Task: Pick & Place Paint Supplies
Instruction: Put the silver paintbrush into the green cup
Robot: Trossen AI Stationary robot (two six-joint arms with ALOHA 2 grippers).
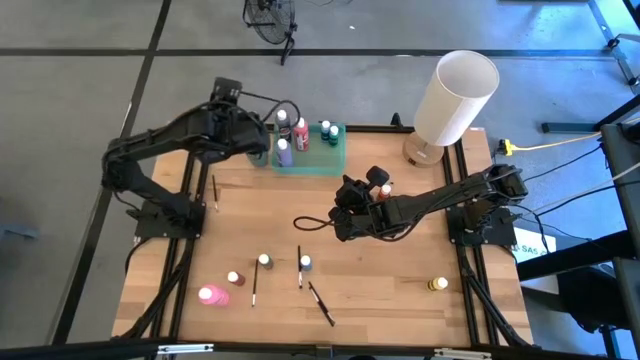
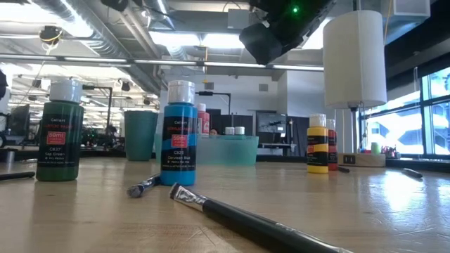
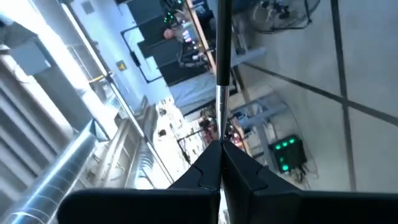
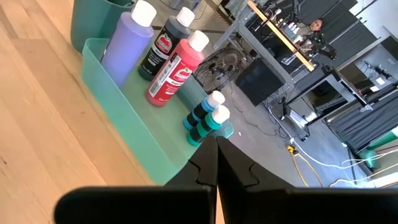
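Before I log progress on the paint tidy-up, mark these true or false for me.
1. The left gripper holds a brush. True.
2. The tray has no bottles in it. False: several stand in it, among them a purple bottle and a red bottle.
3. The pink bottle is on the table, outside the tray. True.
4. The yellow bottle is in the tray. False: it stands on the table, far from the tray.
5. The right gripper is open. False: it is shut, with nothing seen between its fingers.
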